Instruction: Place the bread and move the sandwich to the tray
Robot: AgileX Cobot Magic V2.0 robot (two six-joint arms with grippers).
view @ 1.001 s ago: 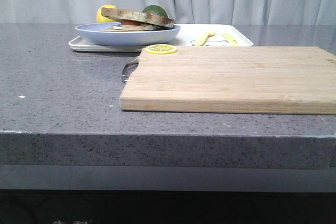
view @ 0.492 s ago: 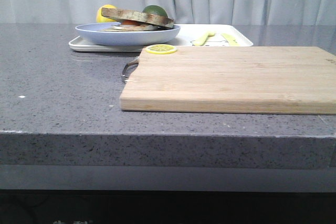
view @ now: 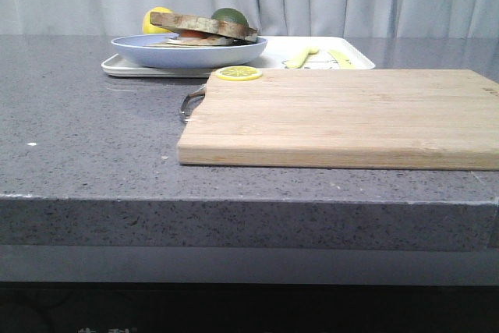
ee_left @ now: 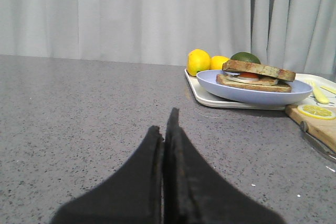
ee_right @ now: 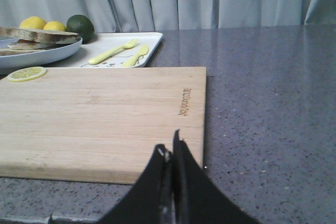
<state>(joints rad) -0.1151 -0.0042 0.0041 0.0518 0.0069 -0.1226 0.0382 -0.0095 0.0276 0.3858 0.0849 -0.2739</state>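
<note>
The sandwich [view: 207,27], two brown-crusted toast slices with egg and a red filling, lies on a round light-blue plate [view: 187,52] that stands on the white tray [view: 277,58] at the back. It also shows in the left wrist view [ee_left: 256,74] and the right wrist view [ee_right: 37,38]. No separate bread slice shows. My left gripper [ee_left: 164,120] is shut and empty, low over the grey counter, well short of the plate. My right gripper [ee_right: 168,141] is shut and empty at the near right corner of the cutting board [ee_right: 105,114]. Neither gripper shows in the front view.
The pale wooden cutting board [view: 343,115] fills the right front, a lemon slice [view: 238,73] at its far left corner. A yellow fork [ee_right: 110,52] and knife [ee_right: 137,55] lie on the tray. Two lemons [ee_left: 198,61] and a lime [ee_left: 245,56] sit behind the plate.
</note>
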